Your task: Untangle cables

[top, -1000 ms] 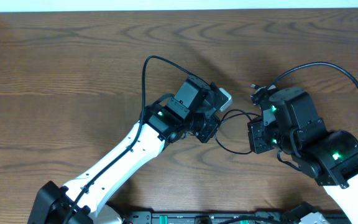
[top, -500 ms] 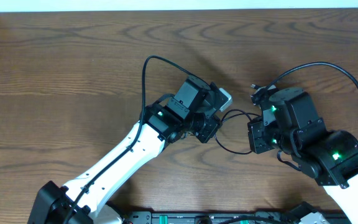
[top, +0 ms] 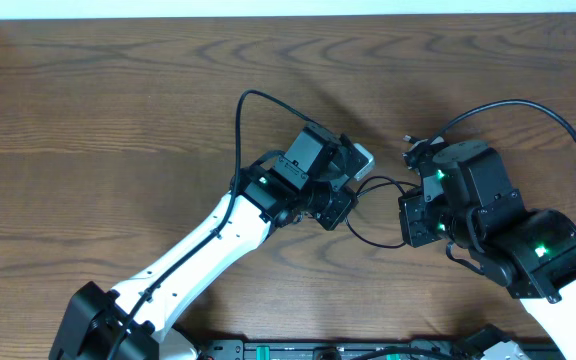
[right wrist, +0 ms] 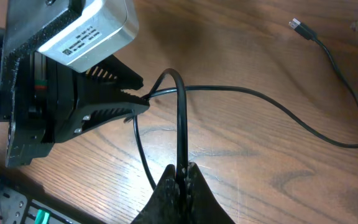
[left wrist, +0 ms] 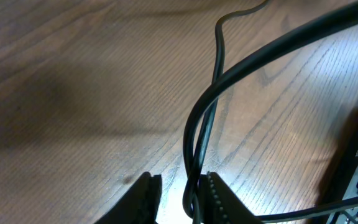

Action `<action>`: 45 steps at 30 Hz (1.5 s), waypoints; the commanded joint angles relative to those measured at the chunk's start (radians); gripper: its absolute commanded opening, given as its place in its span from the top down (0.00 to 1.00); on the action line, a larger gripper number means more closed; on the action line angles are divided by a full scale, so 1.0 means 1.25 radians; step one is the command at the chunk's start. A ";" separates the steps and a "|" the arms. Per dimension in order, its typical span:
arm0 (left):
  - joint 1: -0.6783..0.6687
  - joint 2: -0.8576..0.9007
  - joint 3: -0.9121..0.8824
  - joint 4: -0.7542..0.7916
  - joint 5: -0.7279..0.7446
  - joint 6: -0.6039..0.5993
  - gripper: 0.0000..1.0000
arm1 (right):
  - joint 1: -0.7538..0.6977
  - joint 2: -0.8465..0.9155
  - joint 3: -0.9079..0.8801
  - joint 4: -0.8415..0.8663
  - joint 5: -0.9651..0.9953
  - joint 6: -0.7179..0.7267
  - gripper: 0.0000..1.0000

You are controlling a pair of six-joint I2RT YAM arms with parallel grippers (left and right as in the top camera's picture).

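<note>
1. Change against the earlier overhead picture is small. The left arm [top: 218, 235] has moved slightly to the right, and its own thick wire loop [top: 240, 130] has moved with it. The right arm [top: 528, 245] sits as before.
2. I see the left tool [left wrist: 180, 180] with its fingers a little spread. Two strands of the black cable [right wrist: 180, 124] pass through the gap. They lie against the finger on the right side of the wrist view. The other finger stands apart from them, so I see no pinch there.
3. The right tool [right wrist: 180, 169] is pressed together on the same black cable. From this grip the cable rises, bends over in an arch and comes down just beside the tip of the left tool.
4. Both tools are near each other, right of the middle of the counter [top: 118, 100], facing each other.
5. The rest of the cable lies on the counter in a wide curve and ends in a small plug [right wrist: 296, 25]. The plug lies flat on the wood, well apart from both tools.
6. The thin line of cable between the tools looks the same as earlier.
</note>
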 commanded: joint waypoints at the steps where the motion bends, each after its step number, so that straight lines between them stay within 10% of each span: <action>1: -0.003 0.008 -0.015 0.000 0.001 0.005 0.81 | 0.000 0.000 0.009 -0.002 0.009 0.004 0.99; 18: -0.003 0.008 -0.015 0.005 0.001 0.005 0.92 | 0.000 0.000 0.009 -0.003 0.009 0.004 0.99; 25: -0.005 0.009 -0.015 0.001 0.043 0.006 0.56 | 0.000 0.000 0.009 -0.003 0.010 0.004 0.99; 34: -0.005 0.011 -0.015 0.006 0.043 0.015 0.78 | 0.000 0.000 0.009 -0.002 0.010 0.004 0.99; 45: -0.022 0.050 -0.015 0.022 0.042 0.018 0.79 | 0.000 0.000 0.009 -0.001 0.010 0.004 0.99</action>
